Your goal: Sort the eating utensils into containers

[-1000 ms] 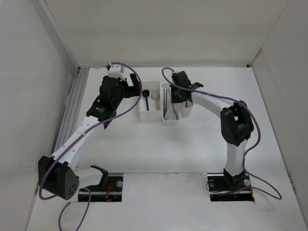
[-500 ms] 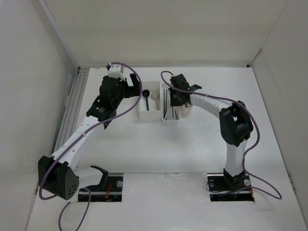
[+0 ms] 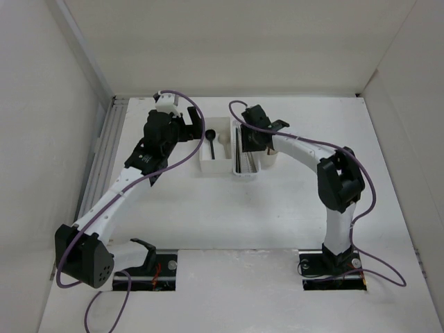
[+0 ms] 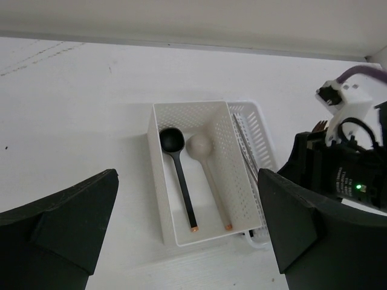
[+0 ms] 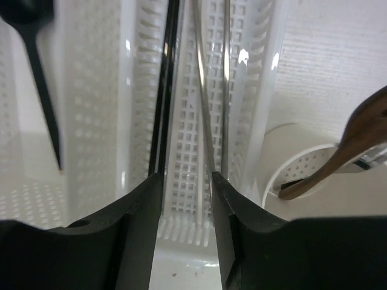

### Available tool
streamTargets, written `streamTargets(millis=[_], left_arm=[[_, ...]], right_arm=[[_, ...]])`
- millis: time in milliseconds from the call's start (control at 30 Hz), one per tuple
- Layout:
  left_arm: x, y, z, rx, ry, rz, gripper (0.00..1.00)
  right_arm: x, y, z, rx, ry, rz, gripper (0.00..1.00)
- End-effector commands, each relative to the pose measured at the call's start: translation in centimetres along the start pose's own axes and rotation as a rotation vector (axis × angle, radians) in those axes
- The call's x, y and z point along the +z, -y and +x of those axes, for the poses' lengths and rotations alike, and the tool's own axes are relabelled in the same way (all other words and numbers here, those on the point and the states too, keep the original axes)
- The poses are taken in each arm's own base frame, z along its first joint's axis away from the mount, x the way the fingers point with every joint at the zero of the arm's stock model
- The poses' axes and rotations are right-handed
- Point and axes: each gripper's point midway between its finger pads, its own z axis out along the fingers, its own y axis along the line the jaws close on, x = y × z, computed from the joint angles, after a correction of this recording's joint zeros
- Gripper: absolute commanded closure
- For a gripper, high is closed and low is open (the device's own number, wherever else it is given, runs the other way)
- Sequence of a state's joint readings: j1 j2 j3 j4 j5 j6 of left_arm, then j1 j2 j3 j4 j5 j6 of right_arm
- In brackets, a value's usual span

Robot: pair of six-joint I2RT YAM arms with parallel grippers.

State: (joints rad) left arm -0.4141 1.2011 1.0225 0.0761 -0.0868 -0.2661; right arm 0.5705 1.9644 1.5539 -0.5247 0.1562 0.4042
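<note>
A white square box point(image 4: 156, 181) holds a black spoon point(image 4: 180, 175) and a beige spoon point(image 4: 209, 175) side by side. My left gripper point(image 4: 187, 241) hovers wide open above and left of that box point(image 3: 205, 166), holding nothing. To the box's right stands the narrow perforated tray point(image 5: 266, 90), with dark chopsticks point(image 5: 165, 84) and pale chopsticks point(image 5: 204, 103) lying along it. My right gripper point(image 5: 186, 181) hangs open just over the tray's near end, with nothing between its fingers. A brown fork point(image 5: 357, 139) leans in the round cup point(image 5: 289, 140) to the right.
The three containers sit together at the back middle of the table: the box, the tray point(image 3: 244, 172) and the cup point(image 3: 271, 161). My right gripper point(image 3: 251, 141) and its purple cable crowd the tray. White walls enclose the table on three sides.
My right gripper has barely moved, still over the narrow tray, and its jaws have parted. The left arm has not moved.
</note>
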Motion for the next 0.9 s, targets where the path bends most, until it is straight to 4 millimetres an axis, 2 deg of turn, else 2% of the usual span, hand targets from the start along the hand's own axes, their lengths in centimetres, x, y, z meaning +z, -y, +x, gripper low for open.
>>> streamTargets(millis=[0, 67, 100, 167, 200, 233, 300, 333, 367, 400, 467, 500, 567, 600, 700, 767, 800, 867], left_arm=[[-0.9, 0.3, -1.5, -0.007, 0.050, 0.018, 0.00], [-0.9, 0.1, -1.6, -0.007, 0.054, 0.005, 0.00], [-0.8, -0.3, -1.9, 0.003, 0.070, -0.015, 0.00], [-1.0, -0.9, -2.0, 0.011, 0.081, -0.043, 0.00], [-1.0, -1.2, -2.1, 0.020, 0.085, -0.058, 0.00], [-1.0, -2.0, -1.7, 0.033, 0.084, -0.094, 0.00], [-1.2, -3.1, -1.7, 0.043, 0.092, -0.137, 0.00], [-1.5, -3.5, -1.5, 0.043, 0.094, -0.154, 0.00], [-1.5, -4.1, -1.7, 0.055, 0.103, -0.187, 0.00], [-1.5, -4.9, -0.4, 0.074, 0.074, -0.213, 0.00], [-1.9, -6.1, 0.1, 0.079, 0.072, -0.271, 0.00], [-1.9, -6.6, 0.6, 0.082, 0.064, -0.291, 0.00], [-2.1, -7.7, 1.3, 0.067, 0.056, -0.336, 0.00], [-2.1, -8.2, 1.5, 0.057, 0.054, -0.355, 0.00], [-2.3, -9.4, 3.3, 0.043, 0.027, -0.395, 0.00], [-2.6, -10.2, 3.9, 0.044, 0.019, -0.416, 0.00], [-2.8, -10.1, 3.6, 0.041, 0.029, -0.413, 0.00], [-3.0, -10.7, 3.9, 0.055, 0.028, -0.444, 0.00]], right_arm=[[-6.8, -1.7, -7.2, -0.008, 0.213, -0.032, 0.56], [-10.5, -2.0, -10.4, 0.020, 0.311, -0.068, 0.52], [-11.8, -0.9, -12.2, 0.051, 0.363, -0.075, 0.50], [-14.3, 0.3, -14.4, 0.087, 0.434, -0.102, 0.46], [-16.3, 1.2, -15.5, 0.107, 0.482, -0.117, 0.44], [-17.3, 3.5, -17.0, 0.142, 0.522, -0.118, 0.41], [-18.5, 6.7, -17.6, 0.143, 0.547, -0.088, 0.30], [-18.4, 8.4, -17.7, 0.153, 0.543, -0.061, 0.23], [-18.5, 12.3, -17.6, 0.191, 0.518, -0.008, 0.06], [-18.4, 14.4, -17.3, 0.218, 0.502, 0.016, 0.00], [-19.0, 18.9, -16.5, 0.265, 0.490, 0.086, 0.00], [-18.9, 23.5, -15.0, 0.332, 0.474, 0.172, 0.00], [-21.0, 27.7, -14.5, 0.379, 0.545, 0.276, 0.00], [-21.1, 31.4, -12.5, 0.436, 0.532, 0.371, 0.00], [-23.7, 34.1, -11.4, 0.483, 0.583, 0.437, 0.00], [-24.8, 34.3, -11.0, 0.489, 0.602, 0.470, 0.00], [-25.2, 34.2, -11.1, 0.487, 0.613, 0.469, 0.00], [-25.3, 34.0, -10.2, 0.489, 0.600, 0.470, 0.00]])
